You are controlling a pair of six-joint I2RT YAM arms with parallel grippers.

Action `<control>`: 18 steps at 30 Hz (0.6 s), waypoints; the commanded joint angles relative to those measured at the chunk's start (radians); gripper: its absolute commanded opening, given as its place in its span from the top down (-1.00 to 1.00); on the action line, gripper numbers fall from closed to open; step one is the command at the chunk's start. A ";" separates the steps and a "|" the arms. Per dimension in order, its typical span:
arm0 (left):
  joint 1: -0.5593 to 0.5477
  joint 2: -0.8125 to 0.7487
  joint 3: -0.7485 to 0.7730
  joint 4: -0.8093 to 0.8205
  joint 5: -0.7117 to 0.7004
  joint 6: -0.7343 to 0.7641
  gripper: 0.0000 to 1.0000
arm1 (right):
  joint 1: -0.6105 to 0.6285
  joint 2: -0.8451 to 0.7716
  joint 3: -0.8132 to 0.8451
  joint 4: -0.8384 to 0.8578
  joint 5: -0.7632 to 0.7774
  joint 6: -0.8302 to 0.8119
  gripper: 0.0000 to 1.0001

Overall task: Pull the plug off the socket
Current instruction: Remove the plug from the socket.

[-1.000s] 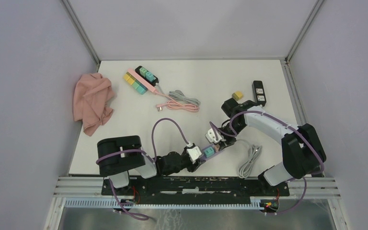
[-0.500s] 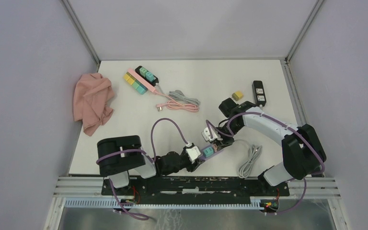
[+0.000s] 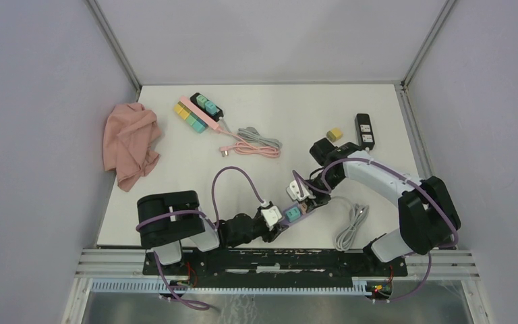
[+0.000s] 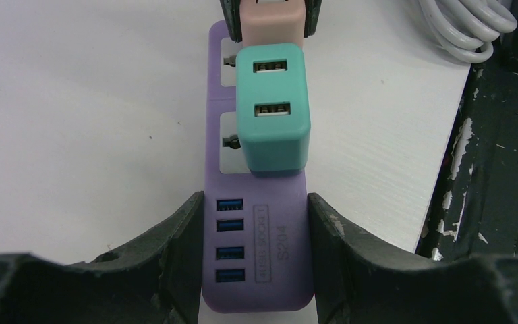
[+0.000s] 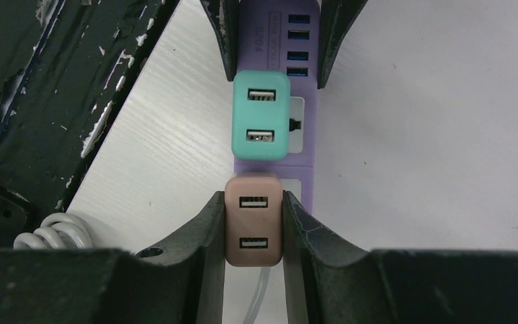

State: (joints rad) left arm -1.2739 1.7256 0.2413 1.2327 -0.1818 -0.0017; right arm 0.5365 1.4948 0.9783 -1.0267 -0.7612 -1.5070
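A purple power strip (image 4: 273,263) lies near the table's front edge. My left gripper (image 4: 254,202) is shut on its USB-port end, one finger on each long side. A teal plug (image 4: 272,108) sits in its middle socket. A tan-pink plug (image 5: 254,229) sits at the strip's (image 5: 310,155) far end, and my right gripper (image 5: 253,199) is shut on that plug's two sides. I cannot tell whether its pins are still in the socket. In the top view the left gripper (image 3: 270,217) and right gripper (image 3: 301,192) face each other along the strip.
A coiled white cable (image 3: 352,226) lies right of the strip, and the black front rail (image 4: 499,169) is just beyond the table edge. Far left lie a pink cloth (image 3: 131,143), two more strips with plugs (image 3: 199,111) and pink-grey cables (image 3: 256,143). At the right are a yellow plug (image 3: 334,134) and a black strip (image 3: 364,129).
The right gripper, holding the tan-pink plug, shifted slightly left and then back. The strip and the left gripper barely moved.
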 commanded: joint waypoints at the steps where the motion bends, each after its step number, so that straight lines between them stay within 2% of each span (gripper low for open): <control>1: 0.008 0.019 -0.003 0.015 -0.018 -0.038 0.94 | 0.047 -0.032 0.002 0.065 -0.101 0.116 1.00; 8: 0.008 0.020 0.000 0.011 -0.016 -0.038 0.94 | 0.028 -0.044 0.016 0.137 -0.022 0.226 1.00; 18: 0.010 0.017 -0.008 0.022 -0.015 -0.037 0.94 | -0.029 -0.048 0.021 -0.033 -0.054 0.014 1.00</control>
State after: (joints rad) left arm -1.2671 1.7264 0.2394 1.2316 -0.1829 -0.0017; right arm 0.5163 1.4776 0.9775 -0.9817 -0.7677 -1.3994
